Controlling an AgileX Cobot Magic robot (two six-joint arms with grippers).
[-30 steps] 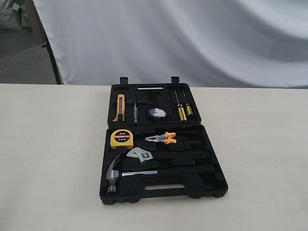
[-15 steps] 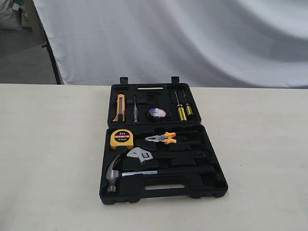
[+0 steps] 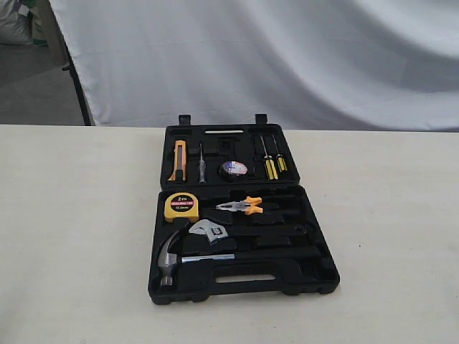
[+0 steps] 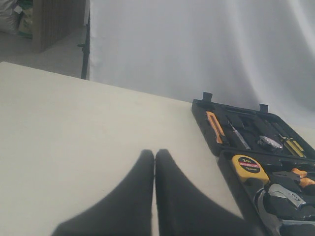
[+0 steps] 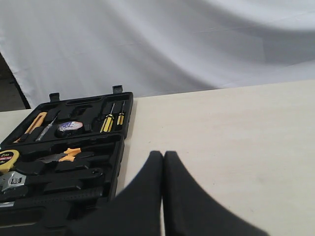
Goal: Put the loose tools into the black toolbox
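Note:
The black toolbox (image 3: pixel 315 276) lies open in the middle of the table, both halves flat. In its near half lie the claw hammer (image 3: pixel 172 256) and, just above it, the adjustable wrench (image 3: pixel 209 231). The dark tape roll (image 3: pixel 234 169) sits in the far half. Neither arm shows in the exterior view. My left gripper (image 4: pixel 154 153) is shut on nothing over bare table, to the left of the case (image 4: pixel 231 160). Over the table right of the case (image 5: pixel 115 147), my right gripper (image 5: pixel 163 154) is also shut, with nothing in it.
A yellow tape measure (image 3: pixel 181 207) and orange-handled pliers (image 3: pixel 242 206) rest in the near half. The far half also holds an orange knife (image 3: pixel 178 160) and yellow-handled screwdrivers (image 3: pixel 272 166). A white cloth (image 3: pixel 251 57) hangs behind the table.

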